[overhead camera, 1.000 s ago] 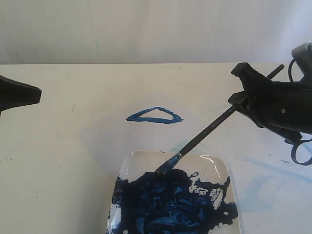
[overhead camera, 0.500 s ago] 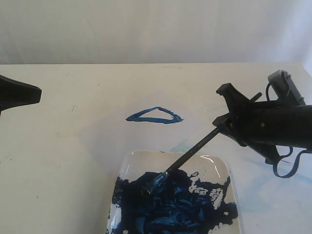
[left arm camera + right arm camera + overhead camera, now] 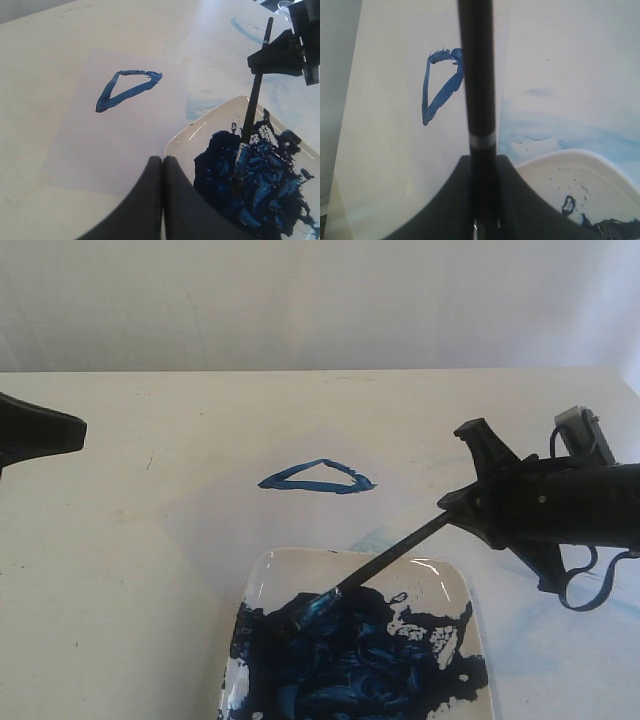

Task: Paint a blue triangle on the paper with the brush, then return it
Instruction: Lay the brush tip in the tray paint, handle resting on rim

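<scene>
- Exterior: the right gripper [image 3: 465, 502] pinches the brush [image 3: 390, 555], whose bristles lie in paint [image 3: 340, 660] on the plate [image 3: 290, 565], well ahead of the jaws.
- Left wrist: the left gripper [image 3: 162, 162] is closed and empty, with the blue triangle [image 3: 127, 89] on the paper [image 3: 100, 150] ahead of it.
- Right wrist: the jaws clamp the brush handle, and the triangle lies beyond them.

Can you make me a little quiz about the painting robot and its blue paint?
1. True or false: the brush bristles are touching the paper.
2. Which gripper holds the brush? A) the left gripper B) the right gripper C) neither
3. Fill the gap: the shape painted on the paper is a blue ____.

Key:
1. False. The bristles sit in the blue paint on the plate.
2. B
3. triangle
</scene>
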Motion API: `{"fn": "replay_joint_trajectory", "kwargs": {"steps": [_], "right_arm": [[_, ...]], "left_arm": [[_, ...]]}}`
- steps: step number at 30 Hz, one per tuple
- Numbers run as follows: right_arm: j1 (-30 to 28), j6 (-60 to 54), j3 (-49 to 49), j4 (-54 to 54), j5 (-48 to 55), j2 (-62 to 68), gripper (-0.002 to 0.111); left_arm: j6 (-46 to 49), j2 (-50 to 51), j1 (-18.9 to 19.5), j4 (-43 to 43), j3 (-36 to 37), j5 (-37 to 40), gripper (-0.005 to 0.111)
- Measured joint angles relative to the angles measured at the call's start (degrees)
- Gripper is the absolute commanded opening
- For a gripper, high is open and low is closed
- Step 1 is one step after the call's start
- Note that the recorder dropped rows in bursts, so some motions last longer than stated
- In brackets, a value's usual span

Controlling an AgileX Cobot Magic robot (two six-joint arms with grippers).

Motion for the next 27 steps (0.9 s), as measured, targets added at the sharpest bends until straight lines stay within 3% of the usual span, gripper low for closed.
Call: {"fn": "replay_joint_trajectory", "kwargs": {"steps": [12, 19, 27], "right_arm": [[-0.22, 2.65, 0.00, -2.39, -1.09, 0.09, 0.000], [-5.53, 3.10, 0.00, -4.30, 7.50, 3.72, 0.000], [-6.17, 6.02, 0.00, -9.67, 5.69, 4.89, 0.000]], "left_arm": [[0.00, 0.00, 0.00, 0.00, 0.00, 0.00, 0.000], [0.00, 0.00, 0.00, 0.00, 0.00, 0.00, 0.000], [0.00, 0.00, 0.00, 0.00, 0.00, 0.00, 0.000]]}}
